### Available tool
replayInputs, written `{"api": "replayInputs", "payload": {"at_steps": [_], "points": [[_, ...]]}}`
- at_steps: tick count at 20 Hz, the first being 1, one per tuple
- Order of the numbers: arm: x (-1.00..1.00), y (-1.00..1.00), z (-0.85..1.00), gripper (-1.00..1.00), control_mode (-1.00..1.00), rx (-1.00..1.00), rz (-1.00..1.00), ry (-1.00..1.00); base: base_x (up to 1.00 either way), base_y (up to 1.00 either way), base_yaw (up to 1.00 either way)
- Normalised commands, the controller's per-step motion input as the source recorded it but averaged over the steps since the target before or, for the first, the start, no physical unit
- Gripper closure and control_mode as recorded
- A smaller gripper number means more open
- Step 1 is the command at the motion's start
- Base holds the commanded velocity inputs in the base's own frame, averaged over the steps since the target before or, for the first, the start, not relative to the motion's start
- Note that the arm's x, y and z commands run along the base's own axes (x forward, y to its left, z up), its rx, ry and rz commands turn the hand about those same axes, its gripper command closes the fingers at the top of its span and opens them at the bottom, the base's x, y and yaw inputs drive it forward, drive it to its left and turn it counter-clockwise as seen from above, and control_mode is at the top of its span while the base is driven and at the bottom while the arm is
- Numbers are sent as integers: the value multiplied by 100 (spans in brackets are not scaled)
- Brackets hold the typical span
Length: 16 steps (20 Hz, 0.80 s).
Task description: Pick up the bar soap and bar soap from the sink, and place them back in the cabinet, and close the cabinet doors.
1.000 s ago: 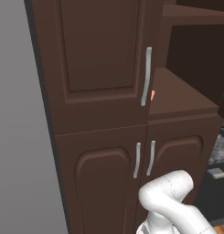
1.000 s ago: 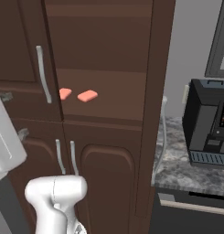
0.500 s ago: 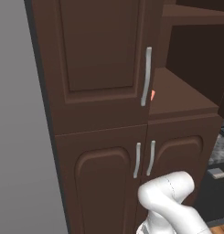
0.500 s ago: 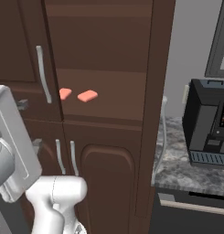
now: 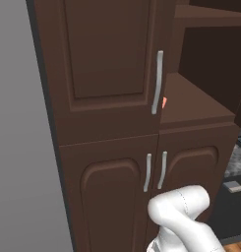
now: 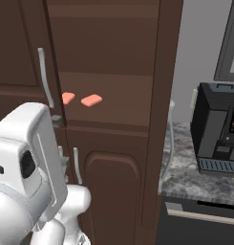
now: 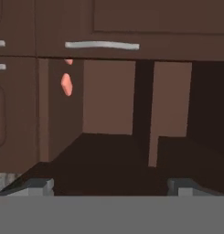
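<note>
Showing at the bottom of the hand view, the gripper point(image 7: 111, 185) has its jaws spread wide apart and released, with nothing between the two dark fingertips point(image 7: 36, 186). Beyond them lies the dark open inside of the cabinet point(image 7: 109, 96), seen rolled on its side, with a long silver handle point(image 7: 102, 45) running across the top of the view.

Two salmon-orange bar soaps rest on the cabinet shelf point(image 6: 118, 107). In the right base view the flat rectangular bar soap point(image 6: 91, 100) lies near the middle of the shelf, and the rounded bar soap point(image 6: 67, 98) sits just beside it (partly behind the edge of the left door). In the hand view they appear as two small orange spots at upper left.

The left cabinet door point(image 5: 107, 69) stands closed in the left base view, its vertical silver handle at its right edge, while the right half of the cabinet is open. Below are shorter arched-panel doors point(image 5: 109, 192). To the right, a black coffee machine point(image 6: 216, 129) stands on a speckled grey worktop point(image 6: 195, 179).
</note>
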Motion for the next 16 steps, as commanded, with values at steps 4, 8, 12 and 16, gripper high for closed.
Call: {"api": "replayInputs", "payload": {"at_steps": [4, 8, 12, 16], "points": [[-2, -58, -15, -100, -100, 3, 0, -1, 0, 0, 0], [-12, -56, -26, -100, -100, 2, 0, 0, 0, 0, 0], [-14, -54, -32, -100, -100, 2, 0, 0, 0, 0, 0], [-10, -48, -29, -100, -100, 1, 1, 0, 0, 0, 0]]}}
